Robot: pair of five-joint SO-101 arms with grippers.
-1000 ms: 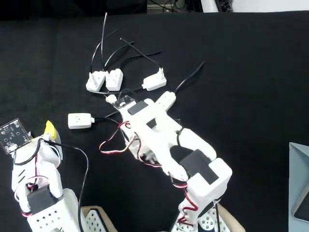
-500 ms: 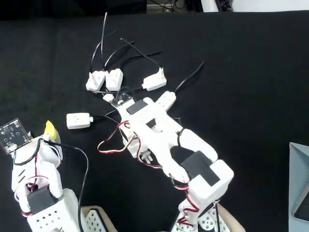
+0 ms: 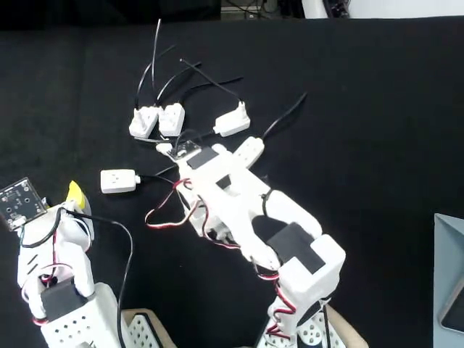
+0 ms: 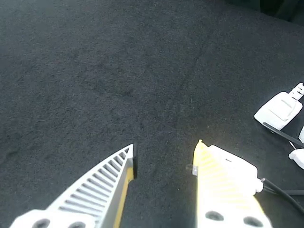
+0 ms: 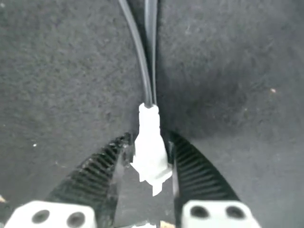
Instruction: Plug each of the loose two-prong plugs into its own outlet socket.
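Observation:
My right gripper (image 5: 151,164) is part open around a small white two-prong plug (image 5: 151,149), whose black cord (image 5: 142,57) runs away over the cloth. In the high view this gripper (image 3: 174,149) sits mid-table just below two white outlet sockets (image 3: 143,120) (image 3: 172,119). A third socket (image 3: 232,120) lies to their right, another (image 3: 250,150) beside the right arm, and one more (image 3: 119,180) to the left. My left gripper (image 4: 164,154) is open over bare black cloth, near the front left (image 3: 72,193), with a white socket (image 4: 280,109) off to one side.
Black cords (image 3: 156,65) fan out from the sockets toward the back of the table. Red and white servo wires (image 3: 170,210) hang from the right arm. A grey-blue tray (image 3: 449,275) sits at the right edge. Open black cloth spreads to the right and far left.
The right arm has stayed about where it was with the plug between its fingers, and the left-hand socket slid slightly left. The left arm has not moved.

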